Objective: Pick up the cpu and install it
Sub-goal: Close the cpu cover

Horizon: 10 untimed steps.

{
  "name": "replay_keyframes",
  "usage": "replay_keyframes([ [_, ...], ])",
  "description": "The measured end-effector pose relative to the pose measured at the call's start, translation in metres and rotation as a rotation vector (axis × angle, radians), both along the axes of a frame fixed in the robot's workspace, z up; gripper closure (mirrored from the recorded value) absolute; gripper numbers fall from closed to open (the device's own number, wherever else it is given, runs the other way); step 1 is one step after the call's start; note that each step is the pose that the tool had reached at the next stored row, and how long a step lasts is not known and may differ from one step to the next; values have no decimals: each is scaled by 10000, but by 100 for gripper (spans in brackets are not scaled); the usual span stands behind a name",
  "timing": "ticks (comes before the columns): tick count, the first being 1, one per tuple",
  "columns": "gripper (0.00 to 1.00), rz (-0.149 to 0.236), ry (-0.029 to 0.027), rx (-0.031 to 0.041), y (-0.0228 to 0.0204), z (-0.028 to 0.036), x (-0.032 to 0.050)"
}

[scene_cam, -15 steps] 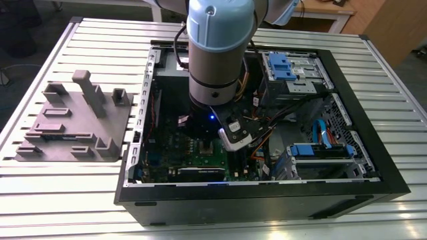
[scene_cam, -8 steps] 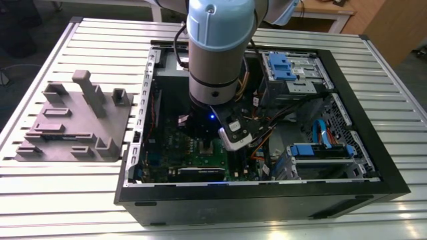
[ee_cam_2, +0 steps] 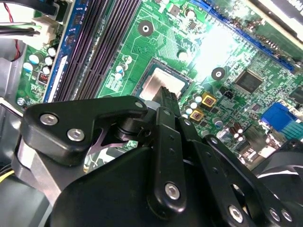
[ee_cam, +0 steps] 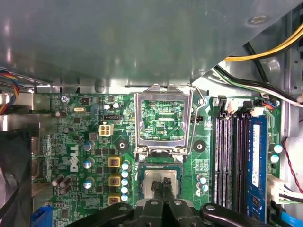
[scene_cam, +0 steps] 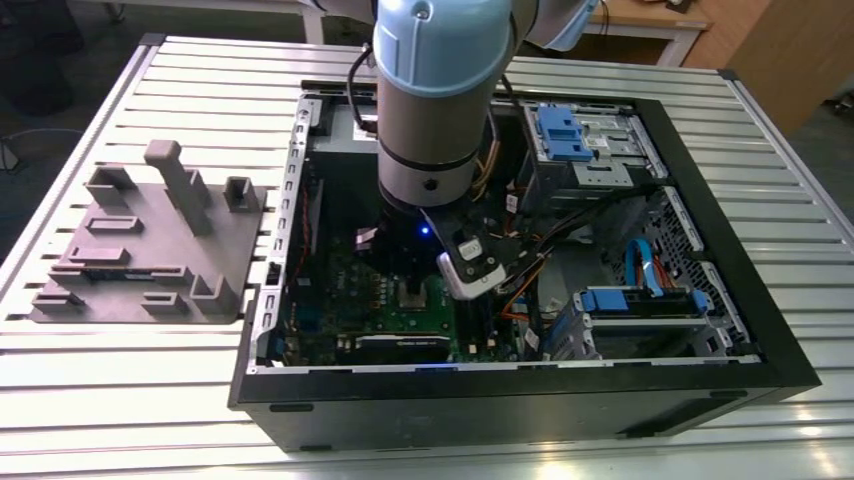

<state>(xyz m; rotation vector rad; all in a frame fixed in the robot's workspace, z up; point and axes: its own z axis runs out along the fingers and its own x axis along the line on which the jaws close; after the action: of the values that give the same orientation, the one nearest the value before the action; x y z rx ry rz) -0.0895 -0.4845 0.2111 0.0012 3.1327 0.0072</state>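
Note:
The cpu (ee_cam: 150,184), a flat silver-grey square, lies in the socket of the green motherboard (ee_cam: 94,156). The socket's metal load frame (ee_cam: 163,97) stands flipped open beside it. My gripper (ee_cam: 164,183) is shut, its two black fingertips pressed together over the middle of the cpu (ee_cam_2: 154,85). Nothing sits between the fingers (ee_cam_2: 166,101). I cannot tell whether the tips touch the chip. In the exterior view the arm reaches down into the open computer case, and the cpu (scene_cam: 418,294) shows just below the wrist.
The black computer case (scene_cam: 534,400) walls in the motherboard on all sides. Memory slots (ee_cam: 232,156) run along one side of the socket, and cables (ee_cam: 265,56) hang near a corner. A grey fixture block (scene_cam: 147,250) lies on the slatted table on the exterior view's left.

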Motion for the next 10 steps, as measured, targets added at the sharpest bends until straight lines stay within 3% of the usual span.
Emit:
replay_keyframes([
  [10,90,0,2,-4,0,16,0],
])
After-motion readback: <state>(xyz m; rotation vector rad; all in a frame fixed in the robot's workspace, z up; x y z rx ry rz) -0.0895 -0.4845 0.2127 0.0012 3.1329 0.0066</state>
